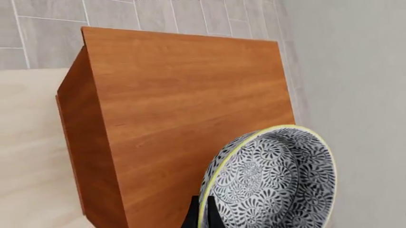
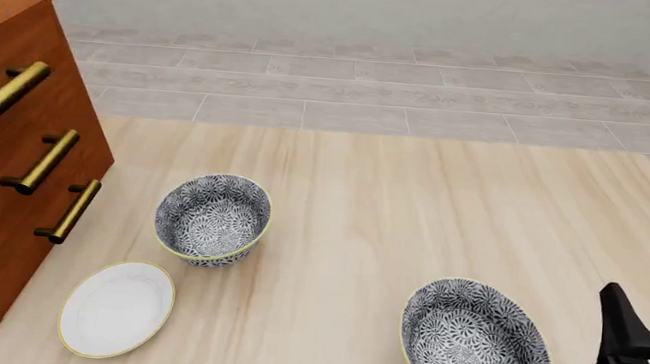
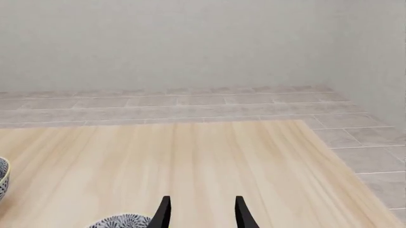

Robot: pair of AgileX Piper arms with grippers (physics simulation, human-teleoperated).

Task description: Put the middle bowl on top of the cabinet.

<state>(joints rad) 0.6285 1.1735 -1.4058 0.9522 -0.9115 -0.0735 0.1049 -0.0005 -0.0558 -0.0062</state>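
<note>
Far left in the front view: tall reddish-brown wooden drawer cabinet (image 2: 6,168) with three brass bar handles (image 2: 41,160), standing on the pale wood-grain counter (image 2: 415,214). Just off its lower front corner lies a flat white plate with a yellow rim (image 2: 117,308). Next along, a round deep bowl with dark grey-and-white floral pattern (image 2: 212,219) sits upright on the counter, near the plate but apart from it. Further right, close to the near edge, a second patterned bowl of the same kind (image 2: 474,342) also rests upright on the counter.

Left wrist view: the cabinet's flat top (image 1: 190,104) fills the middle of the frame, seen from above. A third floral bowl, the middle bowl (image 1: 273,180), is tilted steeply on its side over the near part of that top. The left pincer (image 1: 201,213) pinches its yellowish rim, one dark finger (image 1: 190,213) on the outside and one on the inside. Cannot tell whether the bowl touches the cabinet top. The left arm itself is outside the front view.

Far right in the front view: dark right pincer (image 2: 632,349) at the frame's edge, just right of the second bowl, not touching it. Right wrist view: its two fingertips (image 3: 163,213) are spread, nothing between them (image 3: 201,213), hanging over bare counter; grey tiled floor (image 3: 254,102) and a plain wall beyond.
</note>
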